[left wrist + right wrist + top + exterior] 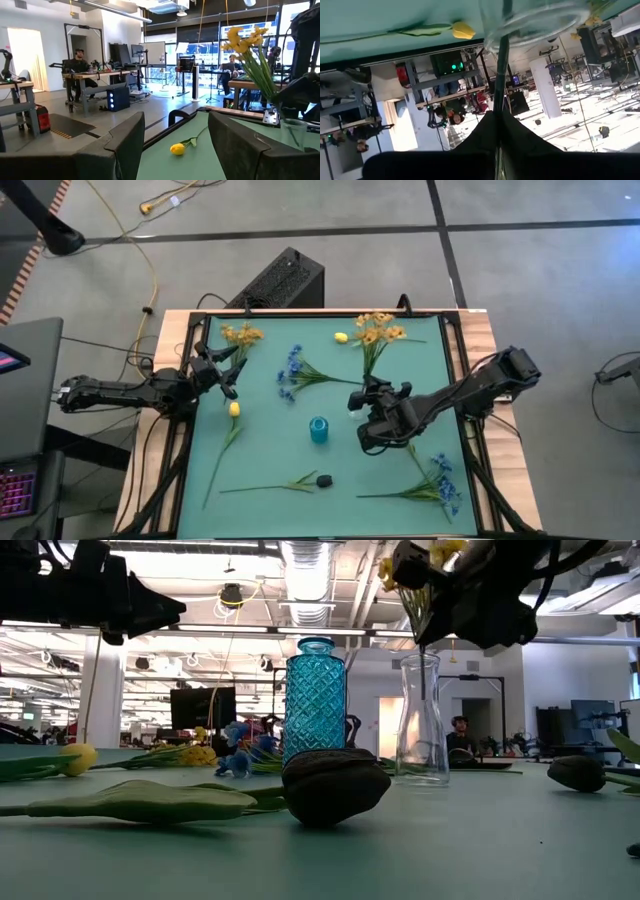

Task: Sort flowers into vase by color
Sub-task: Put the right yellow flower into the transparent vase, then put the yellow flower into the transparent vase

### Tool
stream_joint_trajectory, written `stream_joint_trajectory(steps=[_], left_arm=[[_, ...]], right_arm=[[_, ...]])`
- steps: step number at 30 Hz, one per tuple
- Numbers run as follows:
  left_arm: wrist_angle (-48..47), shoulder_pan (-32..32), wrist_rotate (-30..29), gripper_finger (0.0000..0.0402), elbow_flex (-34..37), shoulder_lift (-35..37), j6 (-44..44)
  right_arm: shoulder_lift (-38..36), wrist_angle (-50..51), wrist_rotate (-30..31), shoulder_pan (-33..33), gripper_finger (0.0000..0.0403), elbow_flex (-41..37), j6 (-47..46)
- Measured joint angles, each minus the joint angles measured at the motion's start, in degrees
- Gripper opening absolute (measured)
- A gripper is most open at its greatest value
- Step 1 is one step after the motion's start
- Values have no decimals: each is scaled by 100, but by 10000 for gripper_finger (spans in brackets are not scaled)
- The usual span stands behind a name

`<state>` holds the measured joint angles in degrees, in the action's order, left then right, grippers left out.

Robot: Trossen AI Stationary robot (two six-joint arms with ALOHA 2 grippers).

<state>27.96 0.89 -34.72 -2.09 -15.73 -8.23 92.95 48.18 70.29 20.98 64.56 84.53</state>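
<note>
The yellow spray (425,575) hangs by its stalk in the right tool (372,402), clenched on the stem with the blooms above and the stalk's lower end reaching into the mouth of the clear glass vase (421,720), which stands near the middle of the green surface (270,450) just beside the blue vase (318,429). This looks like the insertion step for a yellow stem: the stalk is in the neck but the grasp is not yet let go. The next move probably calls for lowering straight until the stem rests inside, then releasing without tipping the light vase. Other flowers lie about the surface: a second yellow spray (241,335) at the far left corner, a blue spray (293,370) beside it, a loose yellow tulip (341,337), another tulip (233,409) on its stalk, a dark bud (324,478) near the front, and a blue spray (442,480) at the right. The left tool (222,372) hovers at the far left, fingers apart and grasping nothing.
</note>
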Motion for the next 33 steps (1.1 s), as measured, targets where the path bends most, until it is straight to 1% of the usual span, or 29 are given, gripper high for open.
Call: stream_joint_trajectory(steps=[12,16,20,24,27,33], left_arm=[[-30,0,-2,210,0,0,7],[-30,0,-2,210,0,0,7],[-30,0,-2,210,0,0,9],[-30,-2,-2,210,0,0,10],[-30,-2,0,210,0,0,57],[-32,-2,0,210,0,0,75]], right_arm=[[2,-44,-57,238,89,386,-4],[2,-35,-115,268,118,386,-5],[2,-35,-118,259,155,386,-97],[2,-34,-111,255,189,386,-348],[2,-42,-97,303,207,386,-539],[2,-40,159,481,214,391,-1419]])
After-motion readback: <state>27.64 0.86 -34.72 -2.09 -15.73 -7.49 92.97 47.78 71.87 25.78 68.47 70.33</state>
